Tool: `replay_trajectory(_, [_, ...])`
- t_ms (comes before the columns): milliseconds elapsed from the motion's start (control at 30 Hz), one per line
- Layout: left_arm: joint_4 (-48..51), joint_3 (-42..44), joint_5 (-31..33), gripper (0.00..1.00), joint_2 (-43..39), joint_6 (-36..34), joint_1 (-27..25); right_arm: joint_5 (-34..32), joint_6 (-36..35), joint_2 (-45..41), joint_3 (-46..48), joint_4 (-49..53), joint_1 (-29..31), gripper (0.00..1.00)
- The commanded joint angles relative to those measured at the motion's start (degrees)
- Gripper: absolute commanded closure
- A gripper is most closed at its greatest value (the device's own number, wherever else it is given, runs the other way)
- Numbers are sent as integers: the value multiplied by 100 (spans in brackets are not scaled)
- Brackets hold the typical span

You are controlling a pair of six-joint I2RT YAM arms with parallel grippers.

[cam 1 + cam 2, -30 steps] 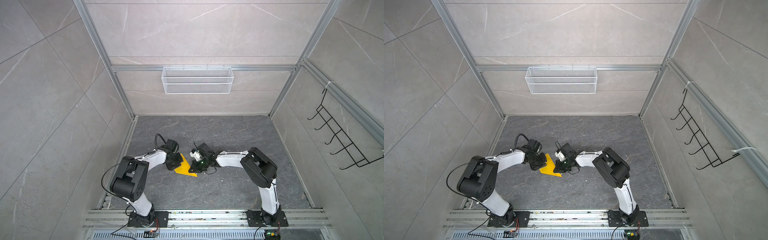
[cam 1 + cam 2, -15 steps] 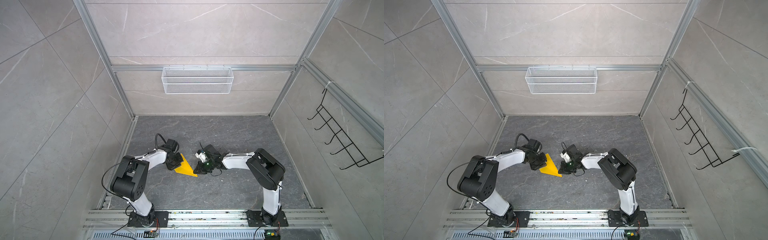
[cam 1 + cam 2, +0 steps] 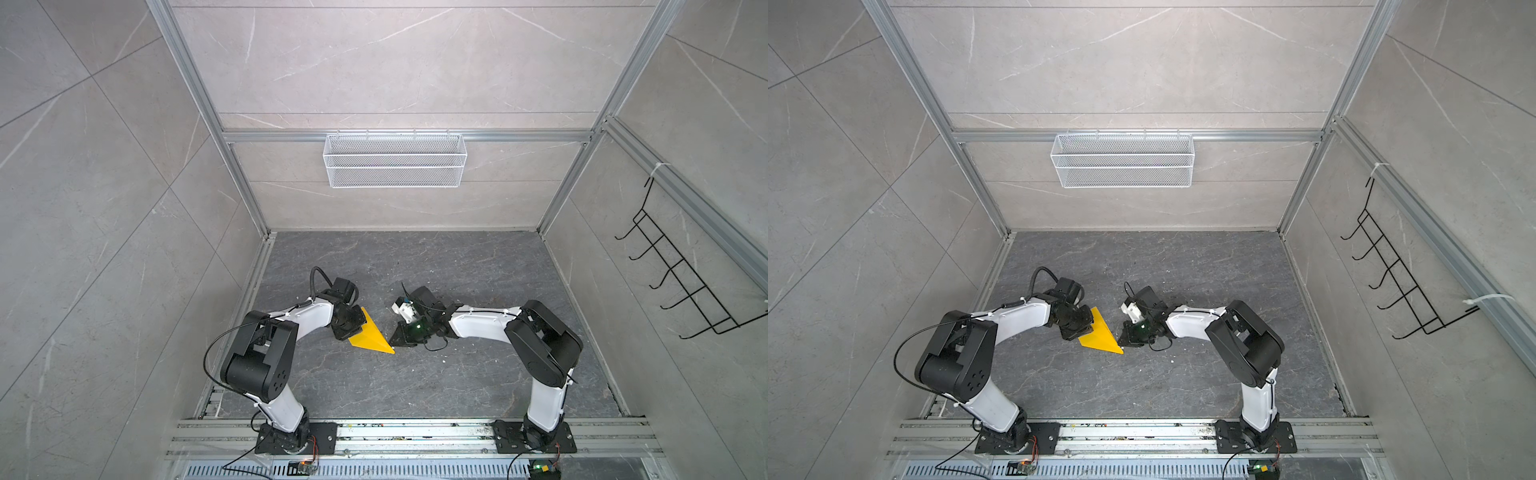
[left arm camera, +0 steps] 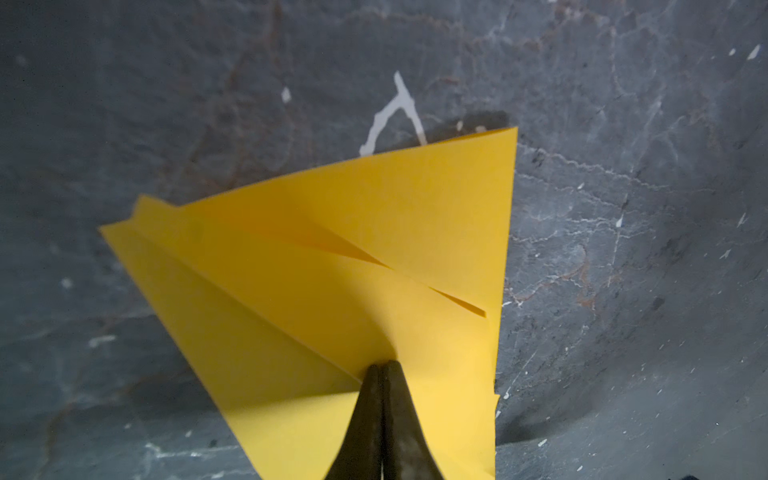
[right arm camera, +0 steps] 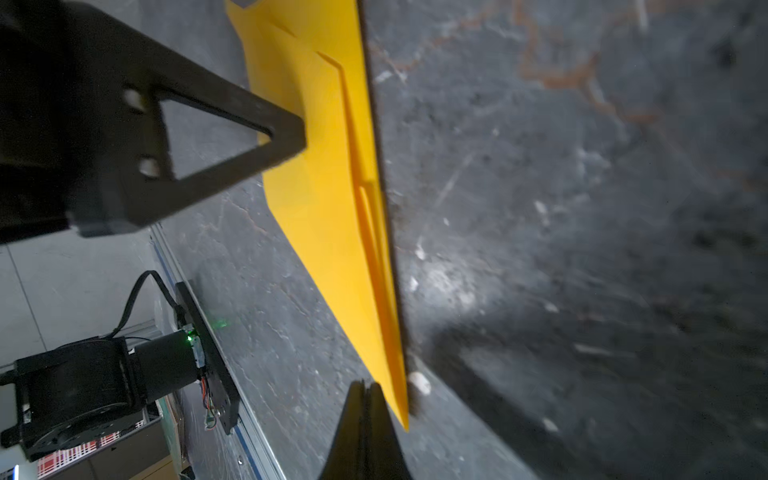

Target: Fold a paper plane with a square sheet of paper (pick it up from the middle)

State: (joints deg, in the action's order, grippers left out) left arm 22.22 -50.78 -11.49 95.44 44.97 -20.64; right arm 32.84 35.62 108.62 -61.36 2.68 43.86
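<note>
Yellow plane (image 3: 371, 338) against left pincer (image 4: 381, 366) (closed)

One paper plane (image 3: 371, 337), two claws (image 4: 382, 368) (image 5: 365, 384), one basket (image 3: 395, 176), probably one rack (image 3: 702, 286)

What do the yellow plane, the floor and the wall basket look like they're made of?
Plane: thin matte yellow paper, going by the sharp creases and the layered flaps that lift slightly.
Floor: dark grey stone or a stone-look panel, veined and scuffed with pale specks; which one is unclear.
Basket: fine white mesh on a wire frame, probably coated metal, since the wall shows through it.
</note>
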Motion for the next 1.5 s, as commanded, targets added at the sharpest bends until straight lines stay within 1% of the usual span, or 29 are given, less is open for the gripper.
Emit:
replay_trajectory(0, [338,69,487,93,265,-19,5,-114,153,86,-388,-181,108,98])
replay_trajectory(67, [319,68,470,93,280,-12,5,-186,292,246,-533,-210,137,98])
replay_trajectory(200, [318,47,453,93,287,-15,3,-288,439,628,-931,132,184,100])
replay_trajectory(367, [318,34,440,93,304,-19,3,-241,375,937,-1243,466,302,100])
replay_trajectory(467, [323,43,446,93,317,-20,2,-239,422,1026,-1242,487,323,100])
replay_trajectory(700, [345,66,446,93,287,-41,1,-500,511,973,-1005,615,325,100])
replay_trajectory(1033, [402,25,490,93,302,-54,7,-602,546,794,-474,834,326,100])
replay_trajectory(1467, [476,-29,569,93,320,-75,1,-836,595,406,143,914,122,100])
